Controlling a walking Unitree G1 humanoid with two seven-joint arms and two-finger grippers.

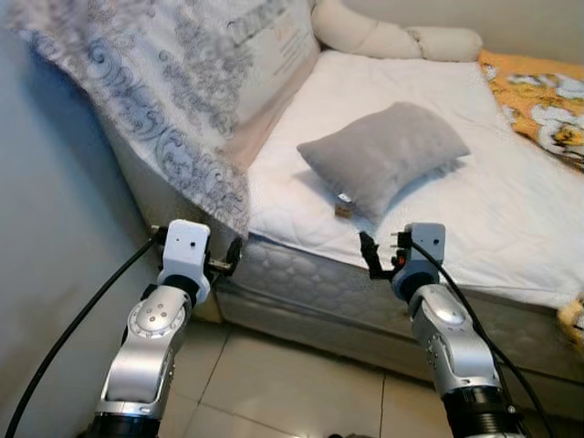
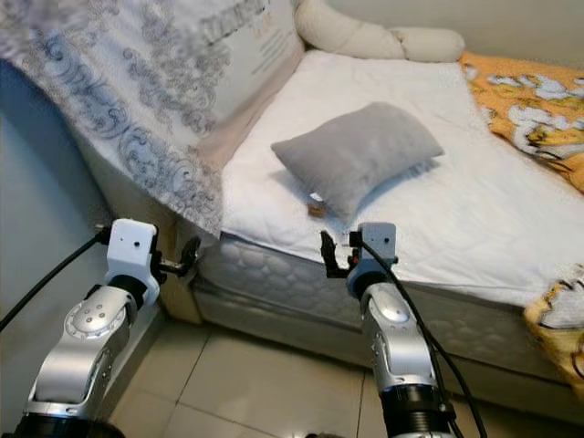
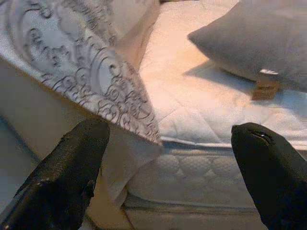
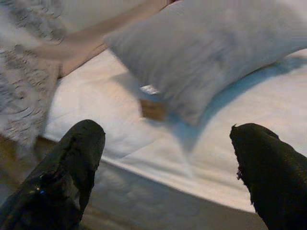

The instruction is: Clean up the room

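A grey pillow (image 1: 388, 155) with a small brown tag (image 1: 344, 208) lies on the white mattress (image 1: 511, 192), near its front edge. A grey-patterned blanket (image 1: 173, 100) hangs over the bed's left end and droops past the mattress corner. My left gripper (image 1: 234, 256) is open, level with the mattress side, just below the blanket's hanging corner (image 3: 134, 115). My right gripper (image 1: 383, 255) is open too, held in front of the mattress edge a short way below the pillow (image 4: 206, 48). Neither gripper touches anything.
An orange patterned cover (image 1: 538, 96) lies on the bed's right side, and white bolsters (image 1: 392, 36) rest at the far end. A grey wall (image 1: 46, 228) stands close on my left. Tiled floor (image 1: 292, 383) runs between me and the bed.
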